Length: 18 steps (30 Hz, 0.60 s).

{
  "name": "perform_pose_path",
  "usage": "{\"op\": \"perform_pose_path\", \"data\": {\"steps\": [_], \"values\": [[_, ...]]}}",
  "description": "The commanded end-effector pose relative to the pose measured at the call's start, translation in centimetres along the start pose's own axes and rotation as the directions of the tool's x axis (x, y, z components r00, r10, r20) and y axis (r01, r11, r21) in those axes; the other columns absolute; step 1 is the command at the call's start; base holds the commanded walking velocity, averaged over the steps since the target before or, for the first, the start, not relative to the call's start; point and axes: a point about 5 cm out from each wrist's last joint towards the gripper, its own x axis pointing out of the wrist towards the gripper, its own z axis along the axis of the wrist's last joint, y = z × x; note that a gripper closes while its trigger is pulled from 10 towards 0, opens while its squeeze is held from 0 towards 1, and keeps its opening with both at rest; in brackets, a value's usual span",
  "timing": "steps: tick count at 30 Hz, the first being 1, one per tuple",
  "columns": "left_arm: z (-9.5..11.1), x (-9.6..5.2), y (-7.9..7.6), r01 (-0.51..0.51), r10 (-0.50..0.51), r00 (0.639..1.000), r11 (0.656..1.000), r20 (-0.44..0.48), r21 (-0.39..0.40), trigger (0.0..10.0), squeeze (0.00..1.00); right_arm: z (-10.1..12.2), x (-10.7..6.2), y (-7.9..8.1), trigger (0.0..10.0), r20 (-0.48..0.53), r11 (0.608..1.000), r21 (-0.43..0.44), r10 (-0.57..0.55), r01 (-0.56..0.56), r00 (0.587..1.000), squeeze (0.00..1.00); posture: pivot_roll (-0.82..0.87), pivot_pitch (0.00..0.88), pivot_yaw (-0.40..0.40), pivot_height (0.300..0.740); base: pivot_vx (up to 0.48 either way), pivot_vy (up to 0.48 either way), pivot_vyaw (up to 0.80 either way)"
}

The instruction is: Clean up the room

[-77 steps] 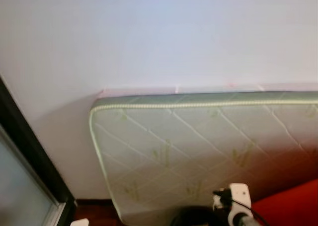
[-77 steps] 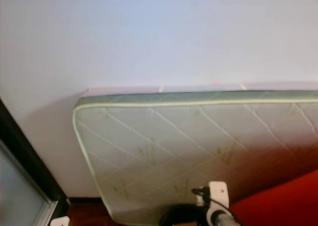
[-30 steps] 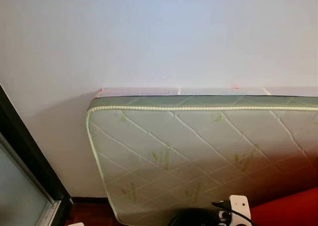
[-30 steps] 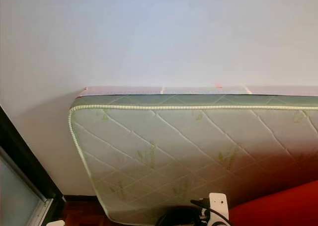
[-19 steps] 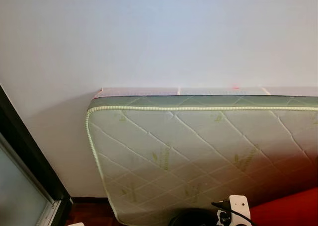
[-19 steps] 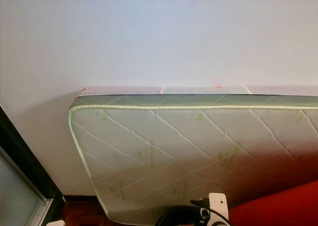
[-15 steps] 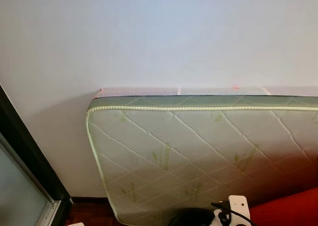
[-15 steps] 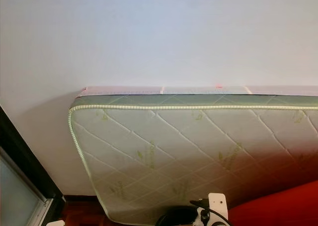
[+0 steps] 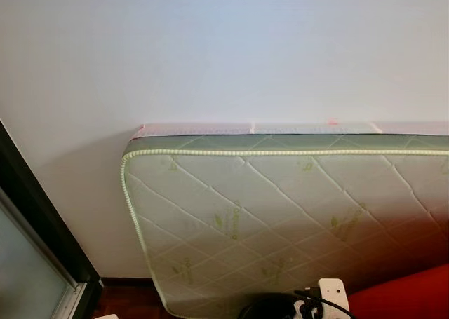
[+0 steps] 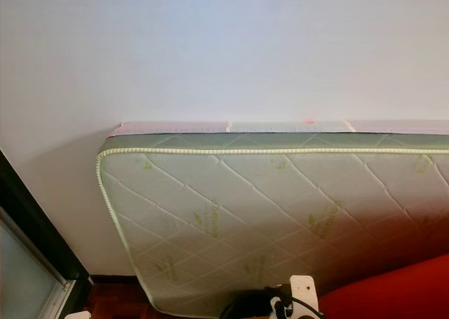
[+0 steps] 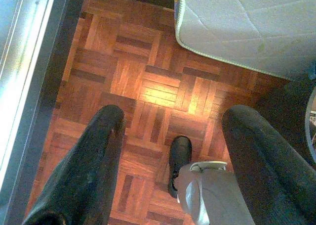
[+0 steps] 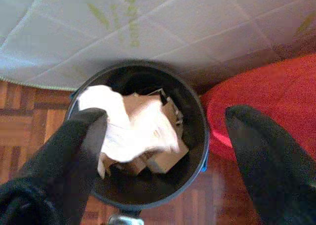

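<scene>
Ahead, the head views show a quilted mattress (image 9: 280,214) leaning on the wall. Over parquet floor (image 11: 143,86), the left gripper (image 11: 173,151) hangs open, empty. Beside the mattress, the right gripper (image 12: 163,151) gapes above the trash bin (image 12: 192,111), crumpled paper (image 12: 133,126) inside: drop seemingly done; next, seek more litter.

The parquet floor (image 11: 148,91) carries a black bin (image 12: 195,136), a leaning mattress (image 11: 247,22) and a red object (image 12: 261,86).

The mattress (image 9: 280,214) has quilted, matt cloth with stitched diamond lines, the floor (image 11: 138,86) is glossy wooden parquet, the bin (image 12: 143,136) looks like smooth dark plastic holding crumpled white paper (image 12: 133,121) and brown cardboard, and the wall (image 9: 224,45) is smooth matt paint.
</scene>
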Motion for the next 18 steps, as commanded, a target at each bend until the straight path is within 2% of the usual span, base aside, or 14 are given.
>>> {"op": "perform_pose_path", "data": {"steps": [1, 5, 6, 7, 8, 9, 14, 15, 16, 18], "values": [[-0.29, -0.08, 0.26, -0.005, 0.005, 1.000, 1.000, -0.016, 0.014, 10.0, 0.00, -0.51, 0.00, 0.50, 10.0, -0.037, 1.000, -0.010, 0.028, -0.029, 0.999, 1.00, 0.11, 0.000, -0.006, 0.740, 0.000, 0.000, 0.00], [-0.30, -0.07, 0.24, -0.004, 0.005, 1.000, 1.000, -0.017, 0.014, 10.0, 0.00, -0.85, -0.02, 0.75, 10.0, -0.059, 0.999, -0.009, 0.049, -0.050, 0.997, 1.00, 0.11, 0.000, -0.006, 0.740, 0.000, 0.000, 0.00], [-0.32, -0.08, 0.25, -0.005, 0.005, 1.000, 1.000, -0.017, 0.013, 10.0, 0.00, -0.93, -0.03, 0.81, 10.0, -0.063, 0.999, -0.012, 0.051, -0.052, 0.997, 0.97, 0.11, 0.000, -0.005, 0.740, 0.000, 0.000, 0.00], [-0.34, -0.08, 0.25, -0.006, 0.006, 1.000, 1.000, -0.018, 0.013, 10.0, 0.00, -0.96, -0.03, 0.83, 10.0, -0.066, 0.999, -0.017, 0.050, -0.052, 0.997, 0.15, 0.11, 0.000, -0.005, 0.740, 0.000, 0.000, 0.00], [-0.35, -0.08, 0.24, -0.006, 0.006, 1.000, 1.000, -0.018, 0.013, 10.0, 0.00, -0.97, -0.03, 0.84, 10.0, -0.066, 0.999, -0.018, 0.050, -0.052, 0.997, 0.15, 0.11, 0.000, -0.005, 0.740, 0.000, 0.000, 0.00], [-0.37, -0.09, 0.25, -0.006, 0.006, 1.000, 1.000, -0.019, 0.013, 10.0, 0.00, -0.94, -0.03, 0.83, 10.0, -0.065, 0.999, -0.020, 0.048, -0.049, 0.997, 0.00, 0.11, 0.000, -0.005, 0.740, 0.000, 0.000, 0.00], [-0.40, -0.10, 0.29, -0.007, 0.007, 1.000, 1.000, -0.020, 0.013, 10.0, 0.00, -0.90, -0.02, 0.82, 10.0, -0.063, 0.999, -0.018, 0.045, -0.047, 0.997, 0.00, 0.11, 0.000, -0.004, 0.740, 0.000, 0.000, 0.00], [-0.38, -0.10, 0.31, -0.007, 0.008, 1.000, 1.000, -0.020, 0.012, 10.0, 0.00, -0.84, -0.02, 0.81, 10.0, -0.055, 0.999, -0.010, 0.044, -0.044, 0.998, 0.85, 0.11, 0.000, -0.004, 0.740, 0.000, 0.000, 0.00], [-0.34, -0.09, 0.34, -0.008, 0.009, 1.000, 1.000, -0.019, 0.011, 10.0, 0.00, -0.85, -0.02, 0.86, 10.0, -0.052, 0.999, 0.007, 0.048, -0.048, 0.998, 1.00, 0.11, 0.000, -0.004, 0.740, 0.000, 0.000, 0.00], [-0.27, -0.07, 0.34, -0.009, 0.009, 1.000, 1.000, -0.018, 0.012, 10.0, 0.00, -0.89, -0.02, 0.87, 10.0, -0.058, 0.999, 0.002, 0.050, -0.050, 0.997, 1.00, 0.11, 0.000, -0.003, 0.740, 0.000, 0.000, 0.00]]}}
